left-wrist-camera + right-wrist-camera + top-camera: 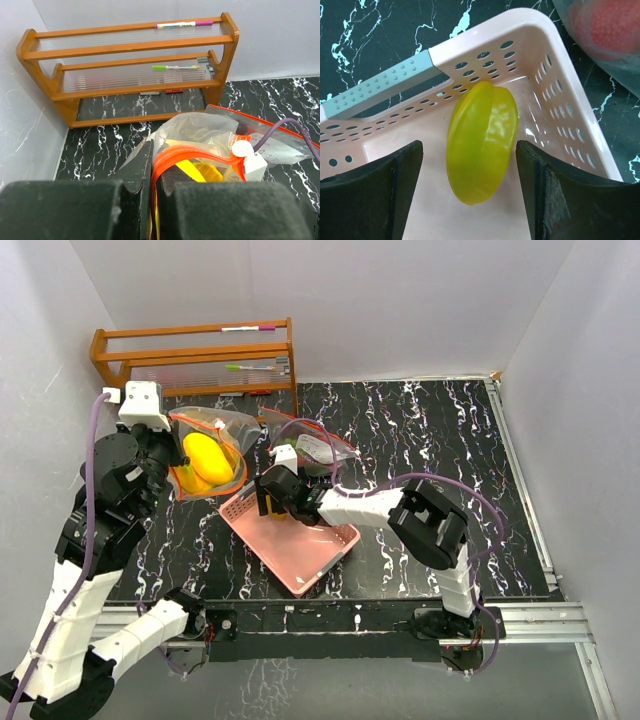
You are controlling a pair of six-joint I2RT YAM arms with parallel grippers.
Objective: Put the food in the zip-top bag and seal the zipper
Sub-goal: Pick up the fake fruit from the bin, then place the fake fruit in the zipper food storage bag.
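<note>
Nearest me, the pink basket [318, 562] sits by the worktop's near edge, a little left of the middle and turned at an angle. My right gripper [272, 498] hangs over the basket's far left corner. In its wrist view the jaws stand wide open and hold nothing. The two fingers [375, 190] straddle a yellow ribbed fruit [480, 142], which lies on the basket floor close to the perforated wall [520, 70]. The right finger is just beside the fruit, and I cannot tell whether it touches.

Farther in, towards the left edge, my left gripper [165, 455] is closed tight on the zip-top bag [215, 425]. It pinches the orange zipper rim [190, 152] between its pads. The bag's mouth gapes, and yellow food [208, 462] lies inside it.

Just beyond the basket lies a second clear bag [320, 447] with red pieces [615, 30] in it.

At the far left corner stands a wooden rack [190, 355]. A pink-capped marker [182, 23] lies on its top shelf and a green one [175, 67] on the shelf below.
</note>
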